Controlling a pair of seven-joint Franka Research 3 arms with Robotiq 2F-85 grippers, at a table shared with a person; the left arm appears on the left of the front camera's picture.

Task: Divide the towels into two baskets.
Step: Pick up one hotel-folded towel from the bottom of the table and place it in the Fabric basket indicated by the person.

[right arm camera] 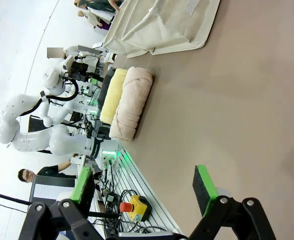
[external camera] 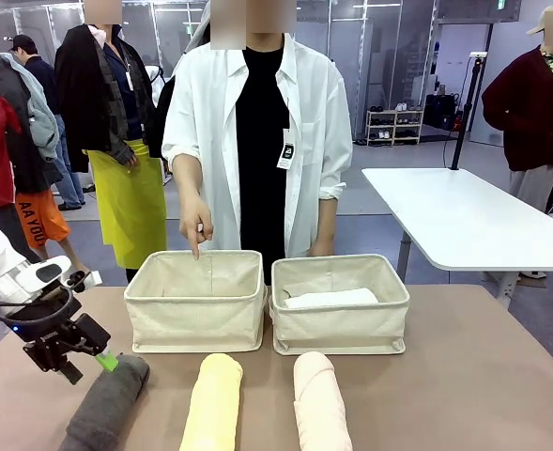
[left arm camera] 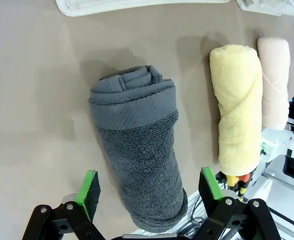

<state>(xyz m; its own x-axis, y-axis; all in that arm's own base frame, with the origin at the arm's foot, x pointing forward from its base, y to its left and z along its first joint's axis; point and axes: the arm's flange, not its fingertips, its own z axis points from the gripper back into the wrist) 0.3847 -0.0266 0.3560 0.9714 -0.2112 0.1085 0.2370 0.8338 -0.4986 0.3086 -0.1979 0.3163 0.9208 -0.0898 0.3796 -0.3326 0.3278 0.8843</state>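
Three rolled towels lie in a row at the table's near edge: dark grey (external camera: 109, 401), pale yellow (external camera: 214, 402) and peach-pink (external camera: 320, 401). A white towel (external camera: 332, 299) lies in the right basket (external camera: 340, 319); the left basket (external camera: 197, 315) looks empty. My left gripper (external camera: 107, 360) hovers just above the grey towel's (left arm camera: 139, 160) near end, open, its green pads (left arm camera: 89, 186) on either side of the roll without touching it. My right gripper (right arm camera: 146, 186) is open over bare tabletop, with the peach-pink towel (right arm camera: 132, 102) well ahead of it.
A person in a white shirt stands behind the baskets, one finger (external camera: 197, 246) pointing down into the left basket. The two baskets sit side by side mid-table. Bare brown tabletop (external camera: 483, 376) spreads to the right. A white table (external camera: 464, 221) stands behind.
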